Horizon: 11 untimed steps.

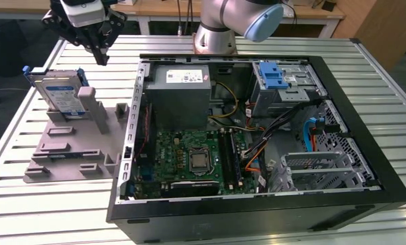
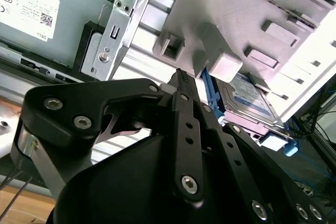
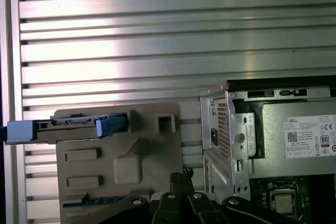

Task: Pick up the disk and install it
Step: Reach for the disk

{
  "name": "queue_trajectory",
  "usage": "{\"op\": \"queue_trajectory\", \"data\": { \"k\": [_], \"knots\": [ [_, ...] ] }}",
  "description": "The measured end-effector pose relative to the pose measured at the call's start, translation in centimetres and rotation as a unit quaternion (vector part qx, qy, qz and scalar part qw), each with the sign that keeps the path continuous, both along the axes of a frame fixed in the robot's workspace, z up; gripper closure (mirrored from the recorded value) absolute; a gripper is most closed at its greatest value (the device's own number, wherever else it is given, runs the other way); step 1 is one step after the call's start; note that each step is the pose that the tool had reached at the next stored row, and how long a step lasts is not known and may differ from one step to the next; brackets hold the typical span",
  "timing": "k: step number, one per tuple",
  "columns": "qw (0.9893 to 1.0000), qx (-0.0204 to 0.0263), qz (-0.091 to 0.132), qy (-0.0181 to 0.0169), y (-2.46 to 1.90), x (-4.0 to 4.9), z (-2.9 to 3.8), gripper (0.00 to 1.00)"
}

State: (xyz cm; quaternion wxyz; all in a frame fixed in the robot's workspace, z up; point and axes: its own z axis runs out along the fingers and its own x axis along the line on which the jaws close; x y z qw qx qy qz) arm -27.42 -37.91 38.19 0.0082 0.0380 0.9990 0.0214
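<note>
One claw [image 1: 102, 57] hung at the exterior view's upper left — tips pinched together, empty — near the upright disk [image 1: 58, 96].

A white sticker [image 1: 186, 77] is lying on the grey power supply box [image 1: 181, 102], toward 12 o'clock on its top face in the exterior view. It is carrying rows of small black print, with a reddish mark at its 3 o'clock end. In both wrist views the same sticker [image 2: 26, 6] [image 3: 311, 136] is showing a square scan code [image 3: 292, 136], a short word in capitals and a cluster of certification marks, one holding a two-digit number. The disk [image 1: 58, 94], standing at 9 o'clock from the computer case [image 1: 366, 168], is wearing a white-and-blue label [image 1: 62, 98] whose print is too small for reading.
</note>
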Motion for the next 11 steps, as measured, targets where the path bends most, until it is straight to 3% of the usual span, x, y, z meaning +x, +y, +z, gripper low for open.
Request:
{"op": "queue_trajectory", "data": {
  "k": [11],
  "knots": [
    [1.0000, 0.0000, 0.000, 0.0000, 0.08, -0.46, -0.04, 0.89]
  ]
}}
